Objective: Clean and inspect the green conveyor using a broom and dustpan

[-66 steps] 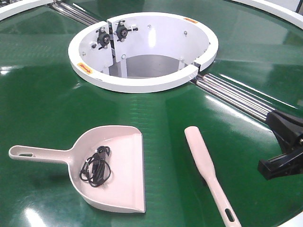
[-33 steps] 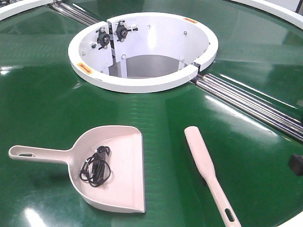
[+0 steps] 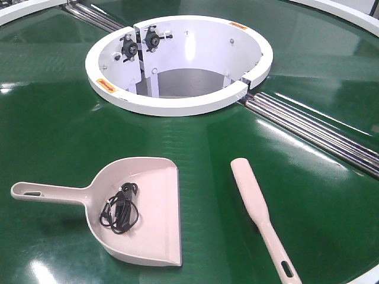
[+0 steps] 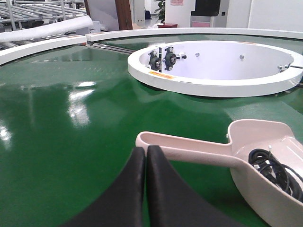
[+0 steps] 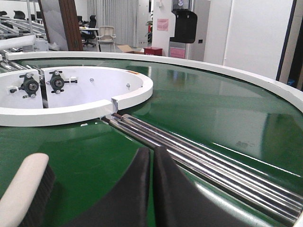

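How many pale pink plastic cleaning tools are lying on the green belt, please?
2. The dustpan lies front left, holding a tangled black cord; the broom lies to its right, apart from it, on the green conveyor. None seem hidden.

Closed black left gripper [image 4: 146, 153] hovers over the green conveyor [image 4: 71, 123], near the dustpan [image 4: 246, 161] handle; a black cord [image 4: 274, 172] lies inside.

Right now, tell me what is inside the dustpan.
A tangled black cord lies in the dustpan, toward the handle end; the rest of the pan shows bare. The pan hides the green conveyor beneath it.
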You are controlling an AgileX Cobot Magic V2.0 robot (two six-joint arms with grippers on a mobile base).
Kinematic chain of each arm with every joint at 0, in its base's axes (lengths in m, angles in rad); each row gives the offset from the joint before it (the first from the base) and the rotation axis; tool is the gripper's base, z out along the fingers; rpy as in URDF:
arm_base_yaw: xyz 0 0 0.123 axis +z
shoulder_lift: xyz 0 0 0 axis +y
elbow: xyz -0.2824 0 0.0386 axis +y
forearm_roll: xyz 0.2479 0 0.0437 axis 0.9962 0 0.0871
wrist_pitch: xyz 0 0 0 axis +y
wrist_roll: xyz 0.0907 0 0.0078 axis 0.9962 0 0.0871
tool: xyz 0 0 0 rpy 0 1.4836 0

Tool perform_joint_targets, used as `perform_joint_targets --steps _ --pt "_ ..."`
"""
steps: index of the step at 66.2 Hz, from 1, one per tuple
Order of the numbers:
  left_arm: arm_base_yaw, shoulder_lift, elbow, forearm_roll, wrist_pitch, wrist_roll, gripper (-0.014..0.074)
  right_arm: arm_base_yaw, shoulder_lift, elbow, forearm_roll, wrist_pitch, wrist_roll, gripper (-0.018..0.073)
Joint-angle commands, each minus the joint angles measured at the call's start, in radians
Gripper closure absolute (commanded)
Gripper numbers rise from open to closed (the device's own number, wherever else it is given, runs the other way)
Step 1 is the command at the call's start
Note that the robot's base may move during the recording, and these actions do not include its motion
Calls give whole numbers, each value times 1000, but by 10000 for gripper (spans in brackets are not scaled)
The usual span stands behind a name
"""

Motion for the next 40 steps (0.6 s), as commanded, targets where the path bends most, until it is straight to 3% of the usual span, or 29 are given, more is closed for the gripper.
perform_joint_targets --steps 1,40 --pt "2 -15 23 -9 -73 -7 619 -6 -66 25 -10 -53 -1 564" --pt "2 -15 23 -9 -73 -7 619 -5 -61 26 -10 -40 -1 564"
